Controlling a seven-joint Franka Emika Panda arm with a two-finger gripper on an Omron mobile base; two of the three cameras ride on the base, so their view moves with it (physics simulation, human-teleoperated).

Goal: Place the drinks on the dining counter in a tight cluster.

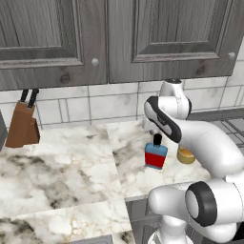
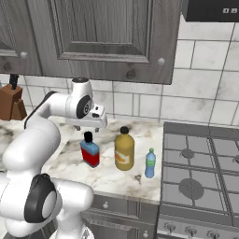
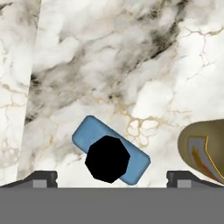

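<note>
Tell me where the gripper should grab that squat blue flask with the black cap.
From straight above, across the thin faces of the blue flask, below its black cap. Its body is flat and stands upright, angled to the open gripper, so I would probably roll the wrist first.

My arm is glossy white with black joint bands, and my pincer (image 2: 87,125) shows two dark grey fingertips (image 3: 41,178). The squat flask (image 2: 90,152) is sky blue with a red label across its lower half and a black cap. The taller rounded bottle (image 2: 124,151) is amber with a black cap and an orange-and-white label. The small slim bottle (image 2: 150,164) is pale blue with a green cap. The marble worktop (image 1: 57,167) is white, clouded with grey and veined in golden brown. The tiled wall (image 2: 205,84) is off-white with grey grout. The wooden cabinet doors (image 1: 52,38) are weathered grey. The knife block (image 1: 21,126) is reddish brown with black handles. The stove (image 2: 200,177) is mid grey.
</note>
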